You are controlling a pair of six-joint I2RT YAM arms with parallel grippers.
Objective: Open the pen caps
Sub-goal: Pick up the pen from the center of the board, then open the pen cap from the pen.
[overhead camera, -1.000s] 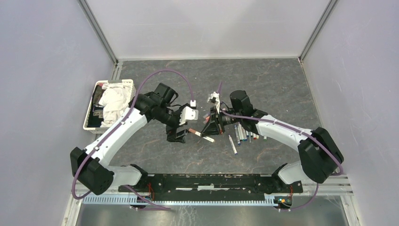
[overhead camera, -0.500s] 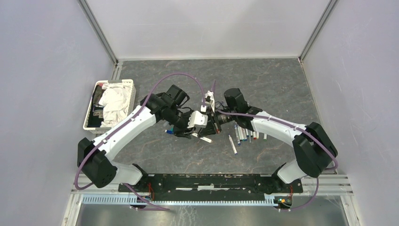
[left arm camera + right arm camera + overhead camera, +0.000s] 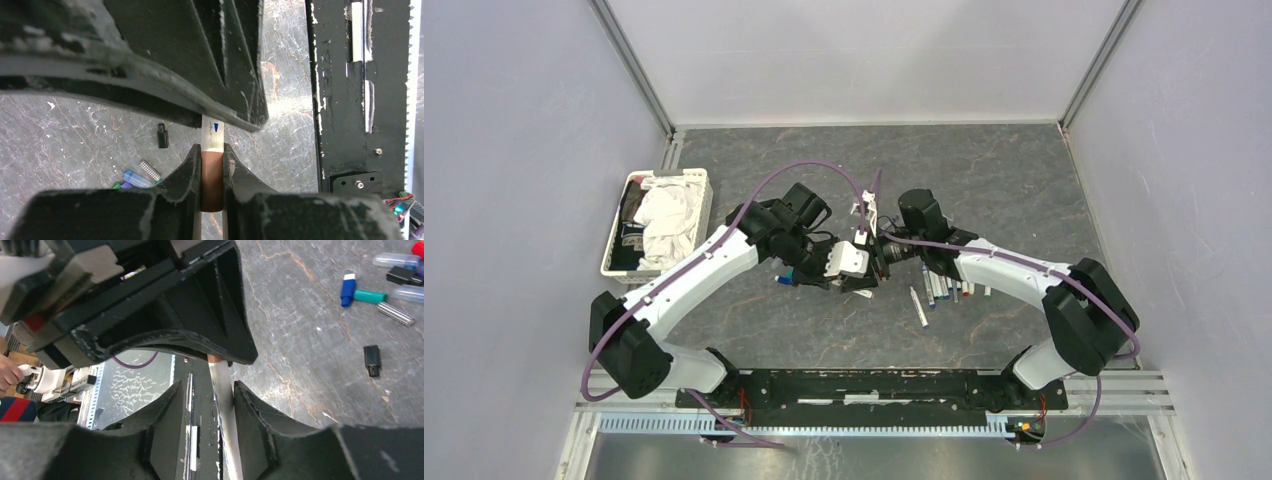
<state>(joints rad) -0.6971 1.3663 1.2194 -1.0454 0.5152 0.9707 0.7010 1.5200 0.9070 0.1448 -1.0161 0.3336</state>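
The left end effector (image 3: pixel 212 167) is closed tight on the brown cap (image 3: pixel 212 190) of one pen (image 3: pixel 212 134), with a pad pressed to each side. The right end effector (image 3: pixel 206 399) stands partly open around the same pen's white barrel. A gap shows on one side, so the barrel looks loosely cradled rather than clamped. The two meet nose to nose above the middle of the counter (image 3: pixel 75 130), and the pen bridges them.

By my judgement the task is partway done. Loose caps lie on the counter near the work: a black cap (image 3: pixel 371 360), a blue cap (image 3: pixel 347 290) and a teal cap (image 3: pixel 371 296), with clear tubes (image 3: pixel 395 260) beside them. The brown cap is still seated against the barrel, so this pen is not yet opened. A row of pens (image 3: pixel 944 284) lies to the right, with a single pen (image 3: pixel 918 307) apart from it. Whether those are capped is too small to tell.

The held pen is thin, its barrel white with a small blue arrow mark. Its cap is a short, dull brown sleeve.
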